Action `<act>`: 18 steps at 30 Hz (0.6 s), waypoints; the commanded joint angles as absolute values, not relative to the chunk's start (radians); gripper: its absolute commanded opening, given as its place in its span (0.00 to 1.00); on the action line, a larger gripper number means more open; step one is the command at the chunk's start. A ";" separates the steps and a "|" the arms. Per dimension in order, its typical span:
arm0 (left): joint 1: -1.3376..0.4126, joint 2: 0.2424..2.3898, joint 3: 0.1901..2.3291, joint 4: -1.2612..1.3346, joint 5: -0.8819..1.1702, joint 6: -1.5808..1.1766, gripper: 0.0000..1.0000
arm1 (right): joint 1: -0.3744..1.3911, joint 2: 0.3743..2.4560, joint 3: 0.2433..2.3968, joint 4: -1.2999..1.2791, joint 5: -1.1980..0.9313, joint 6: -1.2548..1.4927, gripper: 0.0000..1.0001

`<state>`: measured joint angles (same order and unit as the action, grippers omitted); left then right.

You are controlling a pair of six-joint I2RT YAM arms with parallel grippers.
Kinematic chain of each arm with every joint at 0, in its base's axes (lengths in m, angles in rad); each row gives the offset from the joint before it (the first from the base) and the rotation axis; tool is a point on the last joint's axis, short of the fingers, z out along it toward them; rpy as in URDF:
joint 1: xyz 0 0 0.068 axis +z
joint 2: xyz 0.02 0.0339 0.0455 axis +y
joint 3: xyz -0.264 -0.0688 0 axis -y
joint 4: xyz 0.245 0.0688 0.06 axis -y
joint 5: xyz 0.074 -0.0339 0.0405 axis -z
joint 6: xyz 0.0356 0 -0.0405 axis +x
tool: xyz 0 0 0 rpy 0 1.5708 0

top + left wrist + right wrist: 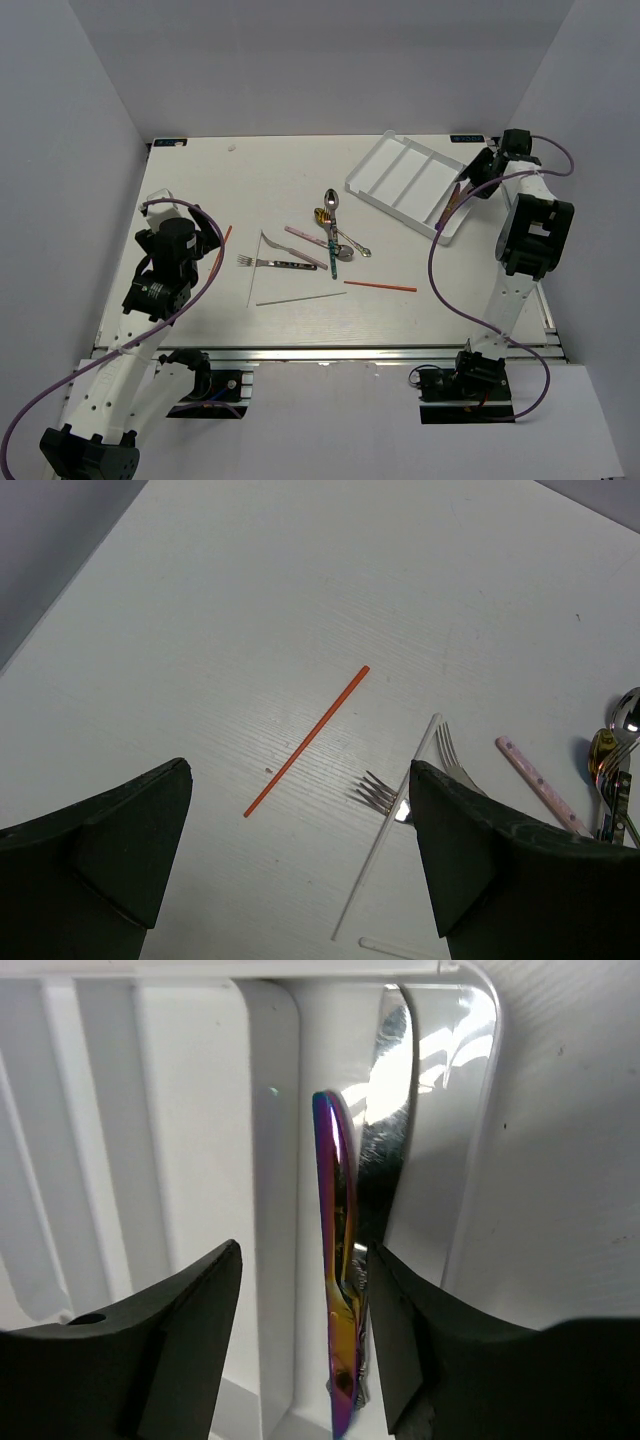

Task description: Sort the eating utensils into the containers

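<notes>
The white tray (pixel 400 172) with its long compartments lies at the back right. My right gripper (pixel 468 188) hovers over its right end, jaws open. In the right wrist view an iridescent purple knife (pixel 338 1260) stands on edge in the rightmost compartment of the tray (pixel 200 1110), beside a silver knife (pixel 385 1140); it leans near the right finger of that gripper (pixel 305 1340), not pinched. My left gripper (pixel 205 238) is open and empty above the table, near a red chopstick (pixel 306 741). A fork (pixel 380 794) and a pale chopstick (pixel 385 830) lie between its fingers' reach.
In the table's middle lie a fork (pixel 262 262), two pale chopsticks (pixel 255 268) (pixel 300 297), a pink-handled knife (pixel 300 238), spoons (pixel 331 200), a green-handled utensil (pixel 334 255) and a second red chopstick (pixel 380 286). White walls enclose the table.
</notes>
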<state>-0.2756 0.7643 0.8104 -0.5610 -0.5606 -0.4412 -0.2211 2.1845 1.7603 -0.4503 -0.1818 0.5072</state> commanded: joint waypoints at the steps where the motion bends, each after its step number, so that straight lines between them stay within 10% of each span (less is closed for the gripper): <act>1: -0.270 0.761 0.808 -0.554 -0.560 -0.433 0.98 | -0.227 2.108 1.844 -0.456 -0.167 0.512 0.59; 12: -0.270 0.772 0.810 -0.555 -0.571 -0.433 0.98 | 0.015 1.886 1.677 -0.480 -0.212 0.270 0.66; 14: -0.270 0.775 0.810 -0.555 -0.572 -0.433 0.98 | 0.105 1.832 1.610 -0.466 -0.196 0.195 0.89; 18: -0.270 0.779 0.810 -0.555 -0.577 -0.433 0.98 | 0.314 1.784 1.511 -0.393 -0.123 0.156 0.89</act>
